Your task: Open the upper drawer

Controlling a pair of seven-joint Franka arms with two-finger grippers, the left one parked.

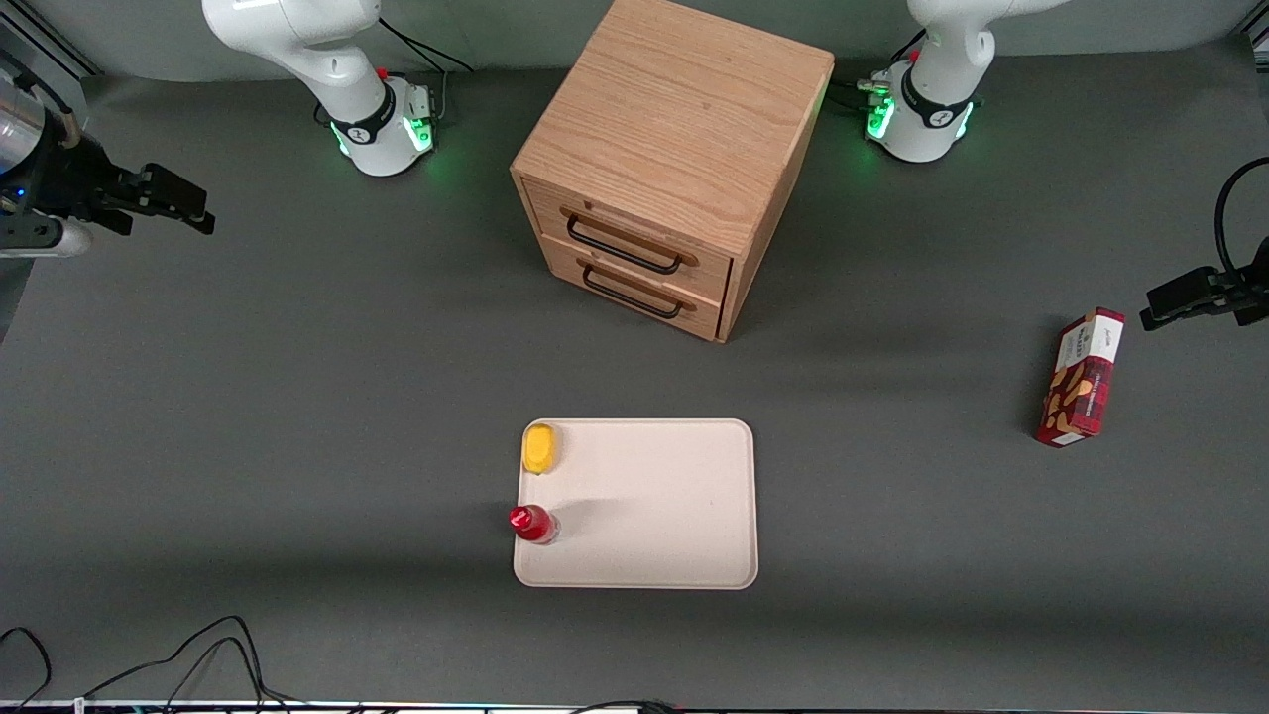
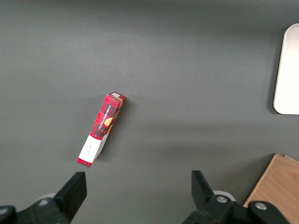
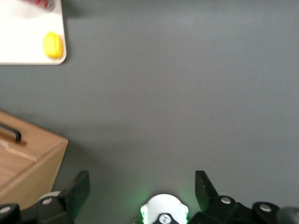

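Note:
The small oak cabinet (image 1: pixel 674 129) stands mid-table, its front turned toward the front camera. The upper drawer (image 1: pixel 639 223) is shut, with its black bar handle (image 1: pixel 623 245) across it. The bottom drawer (image 1: pixel 649 283) just below it is shut too. My right gripper (image 1: pixel 201 210) is open and empty. It hangs above the table far from the cabinet, toward the working arm's end. In the right wrist view the gripper (image 3: pixel 140 179) has its fingers wide apart over bare table. A cabinet corner (image 3: pixel 28 158) and one end of a black handle (image 3: pixel 13 134) show there; I cannot tell which drawer's.
A white tray (image 1: pixel 664 496) lies nearer the front camera than the cabinet, with a yellow object (image 1: pixel 539 448) and a red-capped bottle (image 1: pixel 532 523) on it. A red box (image 1: pixel 1081 379) lies toward the parked arm's end. Cables (image 1: pixel 198 654) lie at the table's near edge.

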